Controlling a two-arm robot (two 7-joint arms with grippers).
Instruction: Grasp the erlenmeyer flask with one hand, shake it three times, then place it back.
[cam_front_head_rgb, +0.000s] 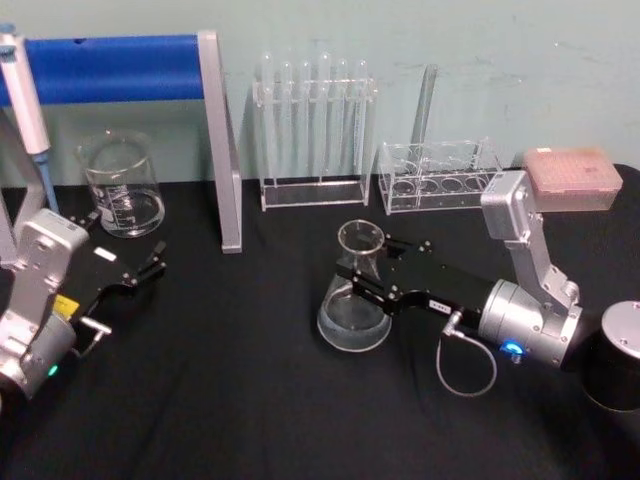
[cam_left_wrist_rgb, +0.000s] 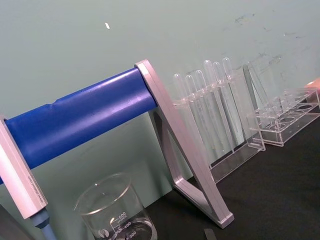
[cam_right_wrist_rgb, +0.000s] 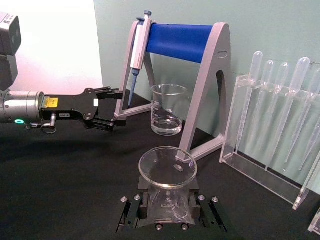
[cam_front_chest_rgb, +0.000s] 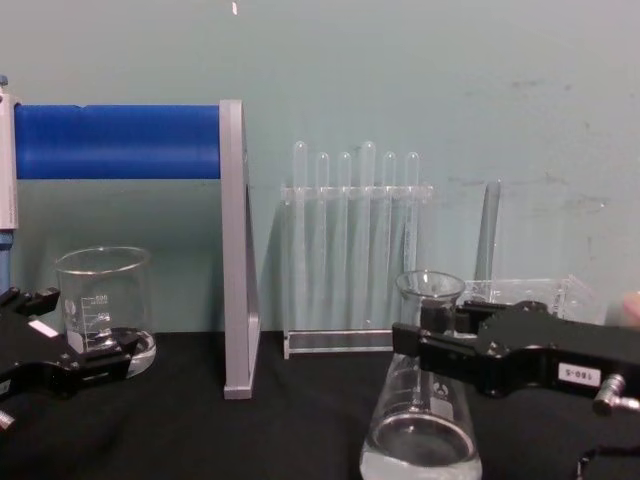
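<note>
Bench surface: black cloth (cam_front_head_rgb: 250, 400) over the whole work area, pale green wall (cam_front_chest_rgb: 450, 90) directly behind. The erlenmeyer flask (cam_front_head_rgb: 354, 305) is held upright just above the cloth, near its centre, base down, with what looks like a shallow layer of clear liquid at the bottom. The right gripper (cam_front_head_rgb: 365, 262) reaches in from the robot's right at neck height. One jaw passes behind the glass and one in front, and both lie against the flask just below the neck, closed to the width of the glass. The left gripper (cam_front_head_rgb: 150, 262) is parked at the left edge of the cloth, well apart from the flask, jaws spread and holding nothing. Back row along the wall, left to right: a pipette stand (cam_front_head_rgb: 215, 130) with a blue crossbar (cam_front_head_rgb: 110, 68) and a pipette (cam_front_head_rgb: 25, 100) hung at its far left end; a beaker (cam_front_head_rgb: 120, 190) under the bar, a little liquid in it; a tall clear tube rack (cam_front_head_rgb: 313, 130); a low clear rack (cam_front_head_rgb: 440, 180) with round holes; a pink box (cam_front_head_rgb: 568, 178) at the far right.
</note>
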